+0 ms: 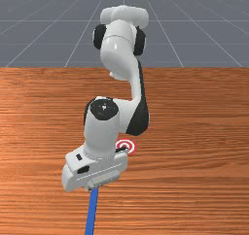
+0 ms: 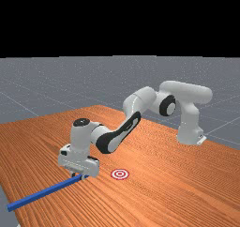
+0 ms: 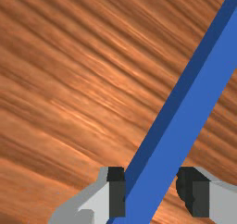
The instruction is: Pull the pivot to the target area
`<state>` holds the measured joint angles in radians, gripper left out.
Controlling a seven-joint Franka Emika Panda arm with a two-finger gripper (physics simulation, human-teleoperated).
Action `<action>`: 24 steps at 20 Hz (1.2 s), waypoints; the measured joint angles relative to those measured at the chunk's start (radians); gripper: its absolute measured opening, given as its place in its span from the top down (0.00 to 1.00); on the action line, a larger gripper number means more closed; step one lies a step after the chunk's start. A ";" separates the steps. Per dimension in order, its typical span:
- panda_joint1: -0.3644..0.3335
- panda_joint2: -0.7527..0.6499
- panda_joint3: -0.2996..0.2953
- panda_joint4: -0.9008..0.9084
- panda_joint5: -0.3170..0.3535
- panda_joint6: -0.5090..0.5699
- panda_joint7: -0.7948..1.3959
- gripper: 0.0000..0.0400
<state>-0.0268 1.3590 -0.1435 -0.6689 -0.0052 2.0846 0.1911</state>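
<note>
Low over the table in the far view is the gripper (image 2: 78, 176), its fingers at the inner part of a long blue bar (image 2: 44, 192). In the front view the bar (image 1: 91, 212) comes out from under the hand and runs down past the picture's edge. The wrist view has the gripper (image 3: 159, 191) open, with the bar (image 3: 185, 119) passing slantwise between its fingers. One finger is against or over the bar's side; wood is visible between the bar and part of the other. A red-and-white ringed target (image 1: 125, 146) lies beside the hand, apart from the bar.
The wooden table (image 1: 194, 180) stretches to both sides of the arm. In the far view the table's edge passes beneath the bar near its outer end, and the arm's base (image 2: 190, 134) stands at the right, beyond the target (image 2: 120, 174).
</note>
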 joint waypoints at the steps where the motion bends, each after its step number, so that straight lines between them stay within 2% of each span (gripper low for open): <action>1: -0.012 0.024 0.016 0.052 0.014 -0.023 -0.015 0.66; 2: -0.006 0.028 0.002 0.058 0.003 -0.026 -0.003 0.75; 4: 0.009 -0.002 -0.010 -0.005 -0.009 0.002 0.011 0.76; 5: -0.029 0.005 0.061 0.016 0.030 -0.004 -0.138 0.76; 7: -0.023 0.031 0.048 0.064 0.038 -0.032 -0.048 0.76; 9: -0.028 -0.016 0.058 0.012 0.048 -0.032 -0.060 0.76; 10: -0.032 -0.168 0.079 -0.283 0.072 0.243 -0.088 0.76; 11: -0.082 -0.157 0.145 -0.198 0.135 0.012 -0.152 0.76; 12: -0.038 -0.253 0.087 -0.375 0.052 0.122 -0.169 0.76; 13: -0.034 -0.307 0.083 -0.474 0.055 0.168 -0.156 0.76; 14: -0.026 -0.366 0.075 -0.600 0.071 0.284 -0.109 0.76; 15: -0.033 -0.379 0.082 -0.610 0.077 0.231 -0.119 0.76; 16: -0.018 -0.415 0.064 -0.681 0.071 0.265 -0.086 0.76; 24: 0.005 -0.582 0.041 -1.009 0.090 0.414 -0.022 0.76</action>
<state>-0.0219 0.7765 -0.1027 -1.6784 0.0847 2.4981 0.1694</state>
